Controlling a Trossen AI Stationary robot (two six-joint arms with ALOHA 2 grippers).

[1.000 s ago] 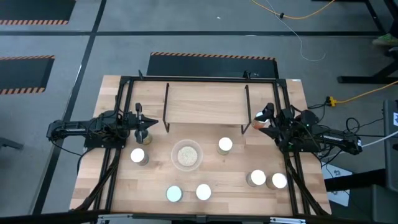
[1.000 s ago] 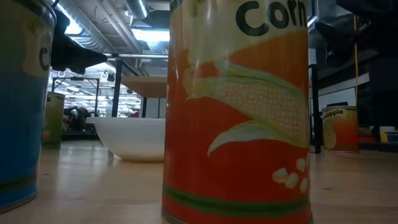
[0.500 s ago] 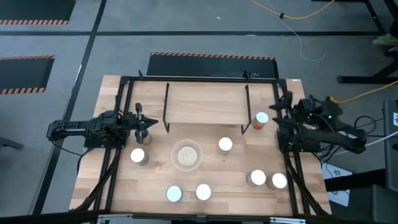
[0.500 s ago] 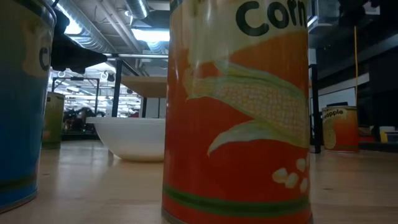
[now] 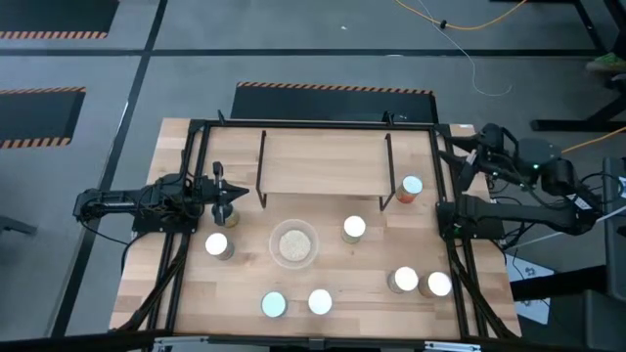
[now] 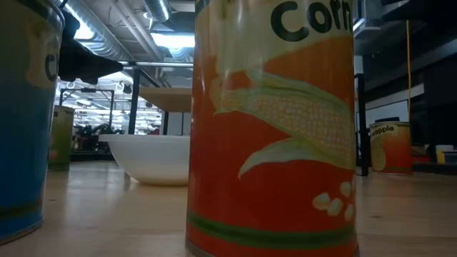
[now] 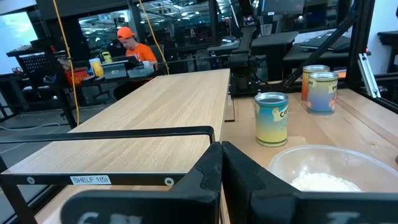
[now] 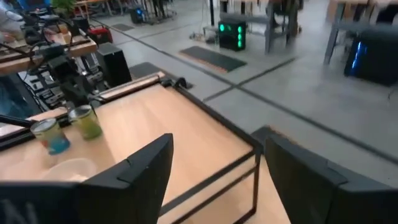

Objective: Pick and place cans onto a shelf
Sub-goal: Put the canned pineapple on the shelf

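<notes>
Eight cans with silver tops stand on the table in the high view, among them one with an orange label (image 5: 411,188) right of the shelf's right legs, one (image 5: 354,228) near the bowl, and a pair (image 5: 421,283) at the near right. The shelf (image 5: 325,161), a light board in a black rod frame, stands at the far middle with nothing on it. My right gripper (image 5: 458,156) is open and empty, raised above the table's right rail; its spread fingers show in its wrist view (image 8: 211,180). My left gripper (image 5: 226,200) is shut and empty, left of the shelf (image 7: 221,168).
A clear bowl (image 5: 293,244) with beige contents stands in the table's middle. Black rails (image 5: 184,235) run along both table sides. In the low view an orange corn can (image 6: 271,128) and a blue can (image 6: 21,121) stand close to the camera. A person sits in the room behind (image 7: 127,46).
My right gripper has drawn away from the orange-labelled can beside the shelf's right legs, going up and toward the table's far right corner. The can stays standing on the table where it was.
</notes>
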